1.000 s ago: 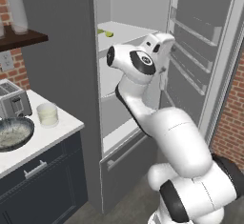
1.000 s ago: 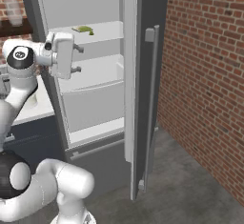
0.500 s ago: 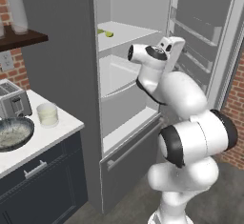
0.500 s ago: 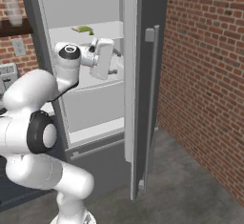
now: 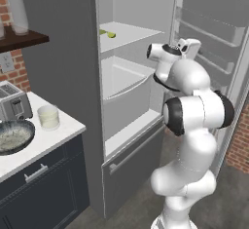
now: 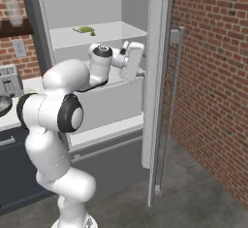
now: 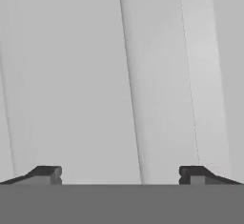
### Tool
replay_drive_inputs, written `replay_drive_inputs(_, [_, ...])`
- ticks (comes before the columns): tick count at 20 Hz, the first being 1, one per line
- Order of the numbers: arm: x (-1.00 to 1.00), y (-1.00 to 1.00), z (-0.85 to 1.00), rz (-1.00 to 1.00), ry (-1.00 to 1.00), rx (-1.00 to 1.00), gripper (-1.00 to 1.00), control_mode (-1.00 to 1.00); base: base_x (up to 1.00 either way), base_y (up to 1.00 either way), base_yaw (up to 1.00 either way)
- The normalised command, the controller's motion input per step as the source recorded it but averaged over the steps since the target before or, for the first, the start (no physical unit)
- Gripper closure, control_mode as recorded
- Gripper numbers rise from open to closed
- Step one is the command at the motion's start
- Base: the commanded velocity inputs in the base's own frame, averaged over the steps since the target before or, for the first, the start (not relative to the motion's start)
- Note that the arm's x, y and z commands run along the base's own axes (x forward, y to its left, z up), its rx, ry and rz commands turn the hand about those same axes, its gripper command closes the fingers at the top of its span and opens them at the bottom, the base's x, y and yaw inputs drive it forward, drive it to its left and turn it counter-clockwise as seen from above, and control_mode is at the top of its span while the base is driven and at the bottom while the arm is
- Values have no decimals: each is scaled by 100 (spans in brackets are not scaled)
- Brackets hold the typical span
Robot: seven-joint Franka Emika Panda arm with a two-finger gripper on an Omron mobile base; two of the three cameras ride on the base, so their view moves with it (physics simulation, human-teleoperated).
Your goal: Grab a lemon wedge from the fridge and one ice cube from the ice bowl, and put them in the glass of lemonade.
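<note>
The fridge (image 5: 73, 67) stands open with its door (image 6: 157, 76) swung out to the right. On its upper white shelf lies the lemon wedge (image 5: 108, 33) (image 6: 85, 30), small and yellow-green. My gripper (image 5: 190, 45) (image 6: 136, 63) hovers at the right side of the opening, below and to the right of the wedge, well apart from it. In the hand view the gripper (image 7: 120, 173) is open with nothing between its fingertips (image 7: 47, 172), facing the white inner side of the fridge door. The glass of lemonade (image 5: 48, 117) and the ice bowl (image 5: 12, 136) sit on the counter at the left.
A silver toaster (image 5: 12, 101) (image 6: 7, 79) stands behind the bowl. A dark shelf (image 5: 24, 39) above the counter carries a tall frosted glass (image 5: 18, 12). A white drawer (image 5: 124, 94) fills the fridge's middle. A brick wall (image 6: 213, 86) rises on the right.
The arm has swung from the left of the fridge opening across to its right side, carrying the hand toward the door. The jaws stayed open. The wedge has not moved.
</note>
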Motion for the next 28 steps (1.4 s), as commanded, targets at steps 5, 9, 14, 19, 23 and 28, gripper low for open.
replay_drive_inputs(5, [47, -100, -20, -7, 0, 8, -100, -100, 0, 0, 0])
replay_drive_inputs(9, [11, -100, 0, -5, 0, 10, -100, -100, 0, 0, 0])
replay_drive_inputs(14, [-53, -86, 22, -1, -13, 12, -100, -100, 0, 0, 0])
replay_drive_inputs(19, [-100, 54, 42, 5, -32, 3, -100, -100, 0, 0, 0])
replay_drive_inputs(23, [-100, 100, 14, 5, -34, 6, -100, -100, 0, 0, 0])
replay_drive_inputs(28, [-65, 100, -2, 0, -26, 34, -100, -100, 0, 0, 0])
